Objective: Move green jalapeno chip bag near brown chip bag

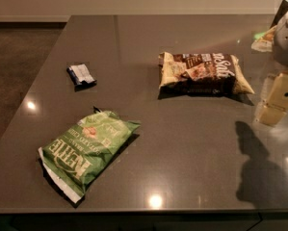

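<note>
The green jalapeno chip bag (pixel 86 150) lies flat near the front left of the dark grey table (pixel 182 143), its white seam end towards the front edge. The brown chip bag (pixel 203 72) lies further back, right of centre, with white lettering ending in "Salt". The two bags are well apart. My gripper (pixel 277 99) hangs at the right edge of the view, above the table, right of the brown bag and far from the green bag. It holds nothing that I can see.
A small dark-blue-and-white wrapper (pixel 81 75) lies at the back left of the table. A green-and-white packet (pixel 265 40) sits at the far right behind the arm. The arm's shadow (pixel 256 170) falls on the front right. The floor drops off to the left.
</note>
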{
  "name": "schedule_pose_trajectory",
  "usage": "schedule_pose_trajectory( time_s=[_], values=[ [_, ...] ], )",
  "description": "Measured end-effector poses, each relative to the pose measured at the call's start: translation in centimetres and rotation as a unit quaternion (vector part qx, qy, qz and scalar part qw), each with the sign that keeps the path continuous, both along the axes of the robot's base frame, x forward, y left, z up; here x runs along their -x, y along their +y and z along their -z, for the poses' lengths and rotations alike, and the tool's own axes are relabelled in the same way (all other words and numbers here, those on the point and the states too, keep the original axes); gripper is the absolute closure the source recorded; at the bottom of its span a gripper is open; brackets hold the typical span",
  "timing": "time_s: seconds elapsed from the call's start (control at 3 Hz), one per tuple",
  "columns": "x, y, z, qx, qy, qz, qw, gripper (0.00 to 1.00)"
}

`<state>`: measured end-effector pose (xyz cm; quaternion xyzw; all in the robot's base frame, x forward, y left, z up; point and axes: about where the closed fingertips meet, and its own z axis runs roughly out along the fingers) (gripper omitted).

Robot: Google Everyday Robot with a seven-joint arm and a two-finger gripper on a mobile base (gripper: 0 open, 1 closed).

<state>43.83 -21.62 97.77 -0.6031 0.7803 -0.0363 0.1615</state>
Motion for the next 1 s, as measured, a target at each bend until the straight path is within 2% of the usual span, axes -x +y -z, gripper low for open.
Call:
schedule_pose_trajectory(
  time_s=[0.33, 0.67, 1.0],
  values=[
    [0.0, 0.5, 0.0, -0.004, 0.001, -0.006, 1.0, 0.0],
    [-0.2, 3.5, -0.2, -0.024, 0.008, -0.042, 0.9988, 0.0],
    [1.3, 10.9, -0.3, -0.061, 0.005, -0.129, 0.9897, 0.0]
  ],
)
